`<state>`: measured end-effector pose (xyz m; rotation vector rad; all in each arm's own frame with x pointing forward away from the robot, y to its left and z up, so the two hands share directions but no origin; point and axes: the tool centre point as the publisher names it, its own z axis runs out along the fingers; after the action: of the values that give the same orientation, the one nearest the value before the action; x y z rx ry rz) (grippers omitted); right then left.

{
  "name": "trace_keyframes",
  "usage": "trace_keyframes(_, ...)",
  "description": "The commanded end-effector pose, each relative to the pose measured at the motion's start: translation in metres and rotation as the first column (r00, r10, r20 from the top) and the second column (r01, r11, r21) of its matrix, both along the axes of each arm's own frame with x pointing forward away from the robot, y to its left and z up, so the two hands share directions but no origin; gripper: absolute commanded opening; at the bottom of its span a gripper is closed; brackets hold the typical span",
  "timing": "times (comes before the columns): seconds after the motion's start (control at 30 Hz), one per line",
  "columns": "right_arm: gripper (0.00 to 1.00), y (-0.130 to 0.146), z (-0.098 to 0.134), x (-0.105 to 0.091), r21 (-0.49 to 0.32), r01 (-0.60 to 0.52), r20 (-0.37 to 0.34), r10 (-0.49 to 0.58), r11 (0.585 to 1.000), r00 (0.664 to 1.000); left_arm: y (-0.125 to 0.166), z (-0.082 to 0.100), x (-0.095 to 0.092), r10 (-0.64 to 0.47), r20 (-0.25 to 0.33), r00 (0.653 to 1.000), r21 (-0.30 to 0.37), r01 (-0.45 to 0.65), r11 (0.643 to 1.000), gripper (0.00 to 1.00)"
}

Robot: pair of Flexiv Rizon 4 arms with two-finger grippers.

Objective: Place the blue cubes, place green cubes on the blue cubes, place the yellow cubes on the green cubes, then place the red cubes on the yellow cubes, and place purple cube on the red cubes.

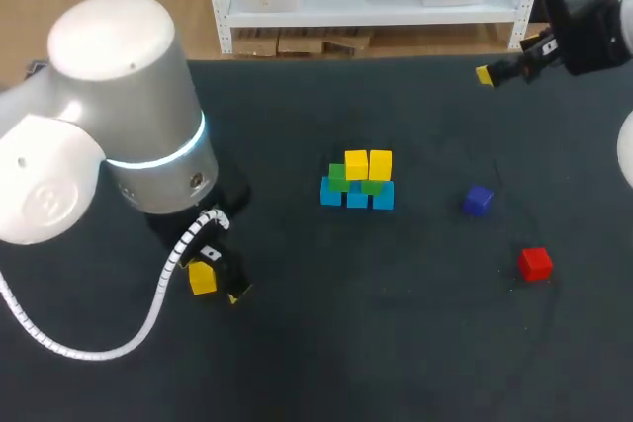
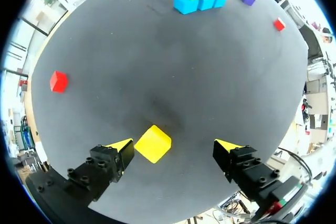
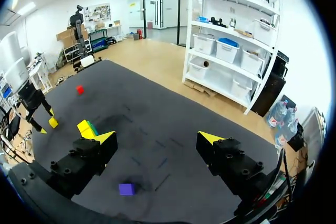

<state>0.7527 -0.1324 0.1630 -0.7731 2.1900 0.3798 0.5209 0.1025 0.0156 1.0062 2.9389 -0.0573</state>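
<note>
Yellow cube, one unit, loose on the near left of the dark table, between the fingers of the left gripper. The fingers stand wide apart. The cube sits close against one yellow tip and well clear of the other, so nothing is held. It appears small, rigid and probably light, with smooth flat faces and sharp corners, unlikely to crush but likely to slip or twist if pinched on an edge. The cube lies turned corner-on to the fingers. The best hold is judged to be two opposite flat faces, mid-height, after squaring the fingers to them. The stack stands mid-table, blue cubes at the bottom, green on them, two yellow showing on top. It is loose-laid, so a sideways nudge would probably shift it. The purple cube lies right of the stack. One red cube lies near right, and a second red cube lies on the left part of the table, hidden in the head view. The right gripper is at the far right, above the table, fingers spread wide and empty. Between the yellow cube and the stack lies bare table, wide enough for a lifted carry. The approach from above looks free.
</note>
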Motion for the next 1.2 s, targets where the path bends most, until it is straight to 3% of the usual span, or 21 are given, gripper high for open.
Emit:
trace_keyframes(0.03, 1.00, 0.000, 0.000, -0.001, -0.002, 0.003, 0.001, -0.003, 1.000, 1.000, -0.001, -0.004, 0.004, 0.020, 0.004, 1.000, 0.018, -0.020, 1.000, 1.00)
trace_keyframes(0.3, 1.00, 0.000, 0.000, -0.001, -0.002, 0.003, 0.001, -0.003, 1.000, 1.000, -0.003, -0.010, 0.006, 0.011, -0.014, 1.000, 0.007, -0.011, 1.000, 1.00)
trace_keyframes(0.33, 1.00, 0.000, 0.000, -0.001, -0.002, 0.003, 0.001, -0.003, 1.000, 1.000, -0.003, -0.010, 0.006, 0.009, -0.014, 1.000, 0.006, -0.009, 1.000, 0.55)
trace_keyframes(0.37, 1.00, 0.000, 0.000, -0.001, -0.002, 0.003, 0.001, -0.003, 1.000, 1.000, -0.003, -0.010, 0.007, 0.003, -0.013, 1.000, 0.013, -0.003, 1.000, 0.45)
trace_keyframes(0.43, 1.00, 0.000, 0.000, -0.001, -0.002, 0.003, 0.001, -0.003, 1.000, 1.000, -0.004, -0.010, 0.007, 0.002, -0.014, 1.000, 0.015, -0.002, 1.000, 0.51)
trace_keyframes(0.5, 1.00, 0.000, 0.000, -0.001, -0.002, 0.003, 0.001, -0.003, 1.000, 1.000, -0.003, -0.009, 0.008, 0.001, -0.014, 1.000, 0.017, -0.001, 1.000, 0.47)
trace_keyframes(0.63, 1.00, 0.000, 0.000, -0.001, -0.002, 0.003, 0.001, -0.003, 1.000, 1.000, -0.004, -0.008, 0.009, -0.003, -0.013, 1.000, 0.012, 0.003, 1.000, 0.25)
trace_keyframes(0.73, 1.00, 0.000, 0.000, -0.001, -0.002, 0.003, 0.001, -0.003, 1.000, 1.000, -0.006, -0.009, 0.010, -0.015, -0.010, 1.000, 0.012, 0.016, 1.000, 0.19)
trace_keyframes(0.8, 1.00, 0.000, 0.000, -0.001, -0.002, 0.003, 0.001, -0.003, 1.000, 1.000, -0.008, -0.009, 0.011, -0.029, -0.003, 1.000, 0.012, 0.029, 0.999, 0.00)
trace_keyframes(0.9, 1.00, 0.000, 0.000, -0.001, -0.002, 0.003, 0.001, -0.003, 1.000, 1.000, -0.009, -0.008, 0.013, -0.038, -0.005, 0.999, 0.007, 0.038, 0.999, 0.01)
trace_keyframes(0.97, 1.00, 0.000, 0.000, -0.001, -0.002, 0.003, 0.001, -0.003, 1.000, 1.000, -0.010, -0.008, 0.013, -0.048, -0.016, 0.999, 0.008, 0.048, 0.999, 0.34)
trace_keyframes(1.0, 1.00, 0.000, 0.000, -0.001, -0.002, 0.003, 0.001, -0.003, 1.000, 1.000, -0.010, -0.008, 0.013, -0.052, -0.028, 0.998, 0.008, 0.052, 0.999, 0.85)
trace_keyframes(1.03, 1.00, 0.000, 0.000, -0.001, -0.002, 0.003, 0.001, -0.003, 1.000, 1.000, -0.010, -0.008, 0.012, -0.050, -0.030, 0.998, 0.006, 0.050, 0.999, 1.00)
trace_keyframes(1.2, 1.00, 0.000, 0.000, -0.001, -0.002, 0.003, 0.001, -0.003, 1.000, 1.000, -0.010, -0.007, 0.006, -0.002, -0.038, 0.999, 0.021, 0.003, 1.000, 1.00)
